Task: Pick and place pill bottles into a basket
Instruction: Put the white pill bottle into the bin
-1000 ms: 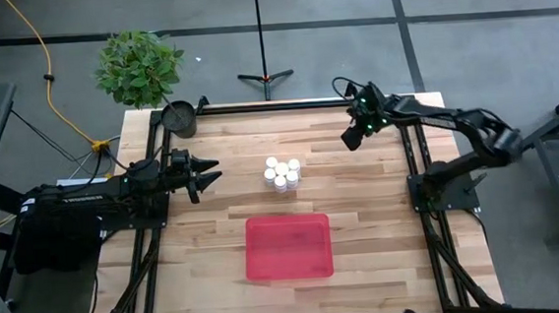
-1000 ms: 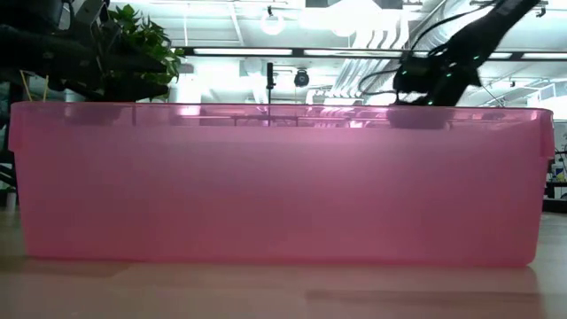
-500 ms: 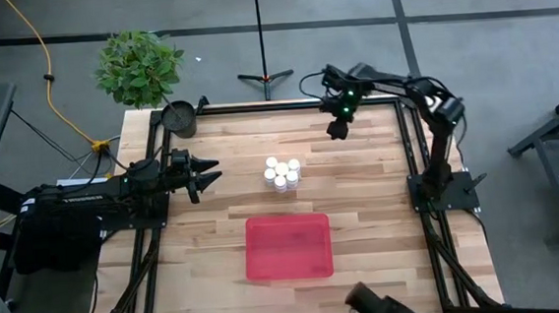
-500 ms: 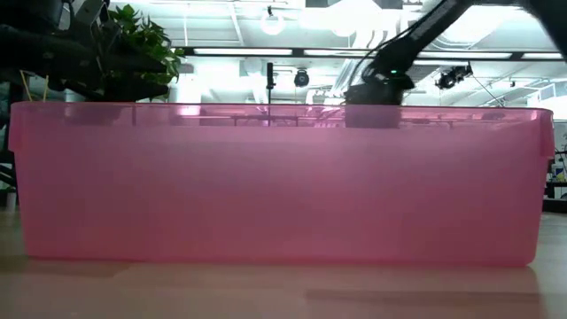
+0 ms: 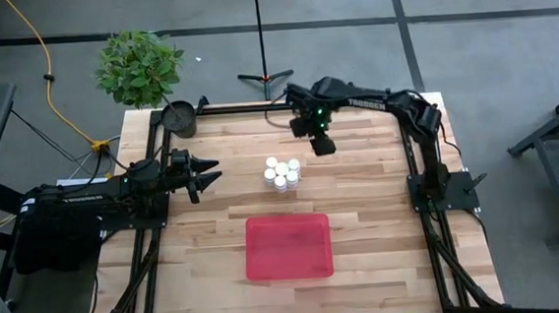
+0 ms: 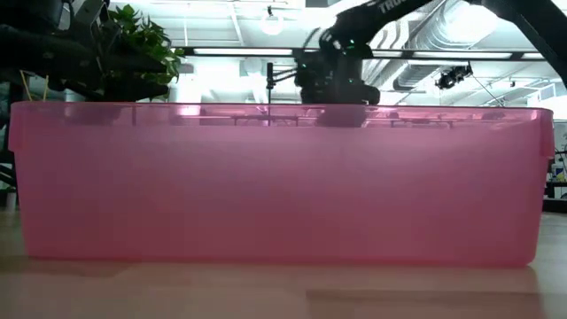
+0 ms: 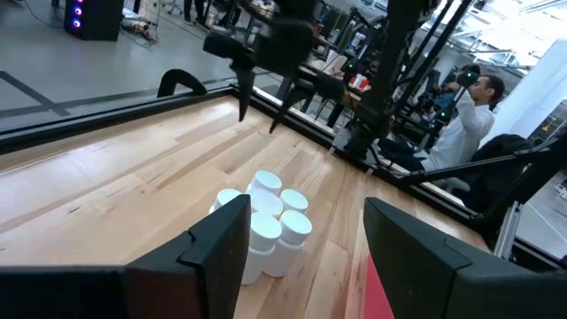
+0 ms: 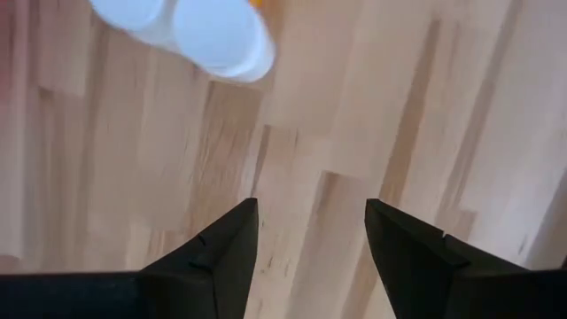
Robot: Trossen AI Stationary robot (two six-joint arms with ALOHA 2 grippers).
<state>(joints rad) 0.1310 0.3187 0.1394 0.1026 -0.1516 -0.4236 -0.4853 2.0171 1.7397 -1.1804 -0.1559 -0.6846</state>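
Note:
Several small white pill bottles [image 5: 282, 173] stand upright in a tight cluster at the middle of the table; they also show in the left wrist view [image 7: 266, 223] and at the edge of the right wrist view [image 8: 199, 31]. The red basket [image 5: 288, 246] lies nearer the front edge and fills the low view [image 6: 279, 182]. My right gripper [image 5: 322, 144] hangs open above the table, just right of and beyond the cluster, fingers pointing down. My left gripper [image 5: 211, 171] waits open at the table's left, pointing at the bottles.
A small dark round pot [image 5: 179, 116] and a green plant [image 5: 139, 67] stand at the far left corner. Black frame rails [image 5: 156, 224] run along the table's left, right and far sides. Bare wood lies between the bottles and the basket.
My right gripper has swung from the far right part of the table toward the table's left, coming close to the bottle cluster. The bottles, the basket and my left arm have stayed where they were.

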